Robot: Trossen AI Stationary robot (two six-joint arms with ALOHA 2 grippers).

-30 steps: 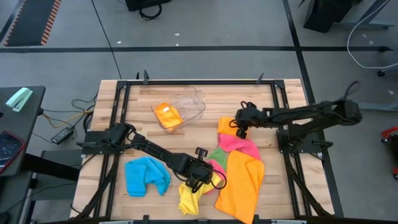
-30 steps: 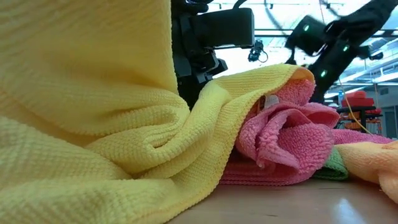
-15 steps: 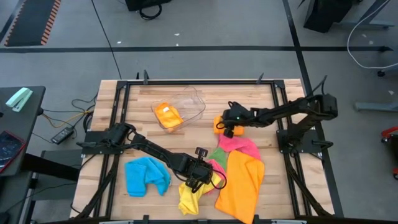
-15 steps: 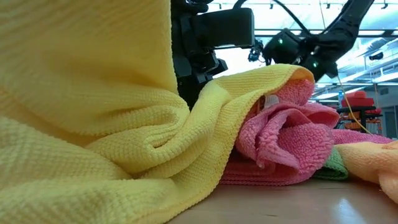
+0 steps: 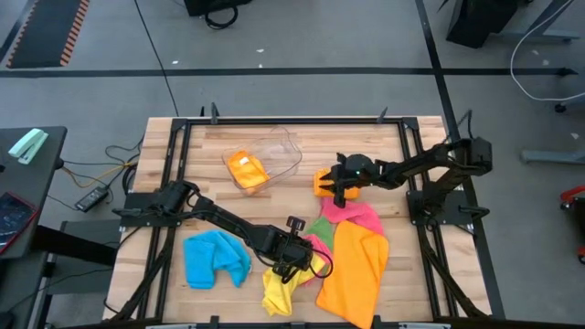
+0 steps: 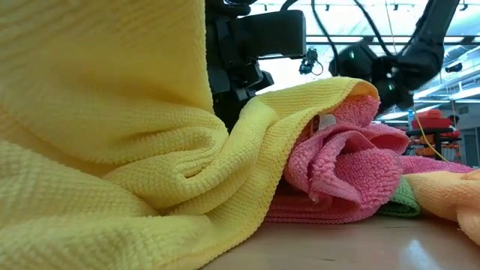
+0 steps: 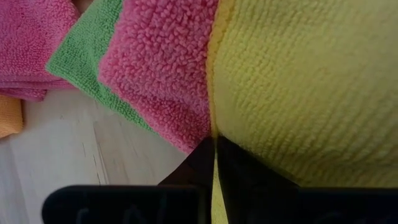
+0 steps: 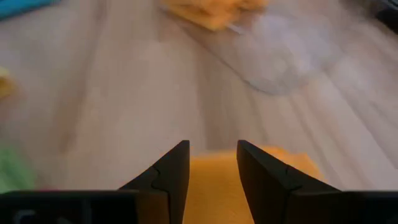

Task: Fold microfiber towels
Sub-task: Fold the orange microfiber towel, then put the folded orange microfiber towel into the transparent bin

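Observation:
My left gripper [image 5: 291,267] is shut on the yellow towel [image 5: 279,294] near the table's front edge. That towel fills the low view's left [image 6: 112,150]. A pink towel [image 5: 358,216], a green one [image 5: 320,227] and a large orange one [image 5: 352,270] lie overlapping to its right. A blue towel [image 5: 216,259] lies bunched at the front left. My right gripper [image 5: 338,189] stands over a small orange towel [image 5: 322,181] at mid table. Its fingers are a little apart, with that cloth [image 8: 214,180] below them. My left gripper pinches the yellow towel's edge [image 7: 214,132] between its two fingers, slanting down from the table's left; the rest of the cloth lies slack on the table [image 6: 150,217]. My right gripper is open just above the small orange towel, slanting down from the table's right. The cloth rests on the table; one layer or several, I cannot tell.
A clear plastic tub [image 5: 279,151] with a folded orange cloth [image 5: 247,170] in it stands at the far middle. Bare wood shows between the tub and the towels. Dark frame rails [image 5: 174,174] run along the table's sides.
My right gripper has gone down and toward the table's left, tipping its fingers further down over the small orange towel. That towel now shows as a smaller patch, shifted toward the left.

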